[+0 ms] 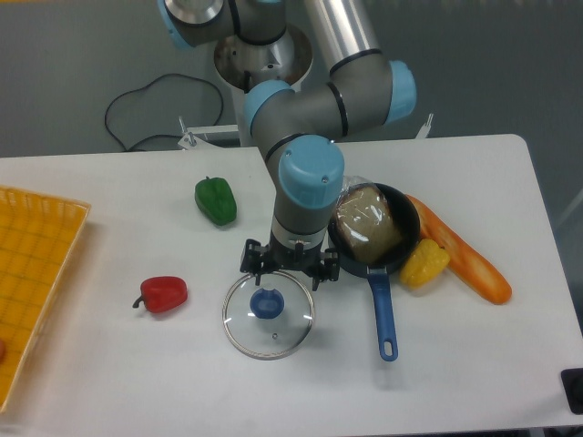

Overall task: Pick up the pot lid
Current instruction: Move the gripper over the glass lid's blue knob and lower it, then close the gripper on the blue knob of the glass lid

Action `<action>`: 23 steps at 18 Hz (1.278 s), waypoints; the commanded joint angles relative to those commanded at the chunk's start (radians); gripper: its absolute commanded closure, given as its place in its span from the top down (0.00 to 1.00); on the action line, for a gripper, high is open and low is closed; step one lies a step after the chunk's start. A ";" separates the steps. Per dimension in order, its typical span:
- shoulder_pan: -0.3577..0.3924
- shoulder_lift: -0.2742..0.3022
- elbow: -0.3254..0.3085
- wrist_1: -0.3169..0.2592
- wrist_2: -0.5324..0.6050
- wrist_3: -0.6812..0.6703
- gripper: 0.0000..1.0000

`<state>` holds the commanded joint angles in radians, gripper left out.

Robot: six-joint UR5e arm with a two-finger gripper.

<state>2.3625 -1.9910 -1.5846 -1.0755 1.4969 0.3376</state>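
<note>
One white counter [137, 382], grey floor [55, 73] behind; one yellow crate [36, 273]; one pan [351, 262] holding one brown lump [369, 223]; one end effector [289, 265], spread wide over one lid [246, 332] beside the pan; one baguette [460, 258]; one green pepper [216, 200], one yellow pepper [424, 264], one red pepper [164, 294]

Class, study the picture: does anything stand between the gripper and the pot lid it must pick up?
Nothing visible does. The open gripper shows at the upper rim of the pot lid in the picture, with the blue knob in plain view below.
</note>
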 joint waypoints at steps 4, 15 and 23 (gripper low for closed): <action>-0.034 -0.038 0.003 0.035 0.014 -0.051 1.00; -0.066 -0.094 -0.028 0.109 0.063 -0.054 1.00; -0.059 -0.094 -0.038 0.109 0.065 -0.052 1.00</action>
<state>2.3040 -2.0847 -1.6229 -0.9664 1.5616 0.2853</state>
